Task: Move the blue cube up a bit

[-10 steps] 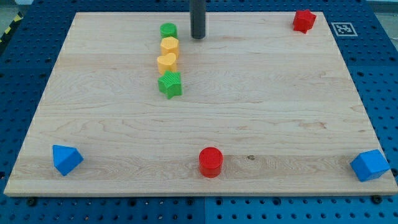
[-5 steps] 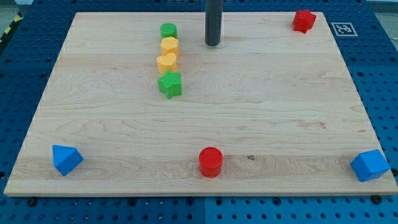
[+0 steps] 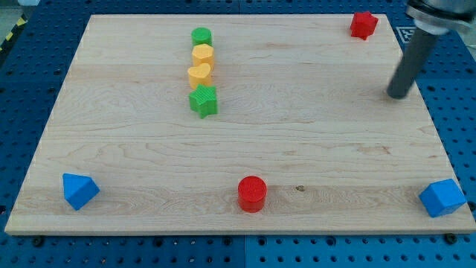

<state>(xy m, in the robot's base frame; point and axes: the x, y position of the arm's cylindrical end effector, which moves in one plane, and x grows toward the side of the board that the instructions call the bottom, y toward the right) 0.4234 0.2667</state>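
The blue cube (image 3: 442, 198) sits at the board's bottom right corner. My tip (image 3: 398, 94) is near the board's right edge, well above the blue cube and apart from it. A second blue block (image 3: 79, 190), wedge-like, sits at the bottom left corner.
A red cylinder (image 3: 252, 193) stands at the bottom centre. A red star-like block (image 3: 364, 24) is at the top right. A column at the top left holds a green cylinder (image 3: 201, 36), two yellow blocks (image 3: 202, 54) (image 3: 198, 74) and a green star (image 3: 203, 101).
My tip has moved from the top centre, near the green cylinder, to the right and down toward the board's right edge. No block has moved.
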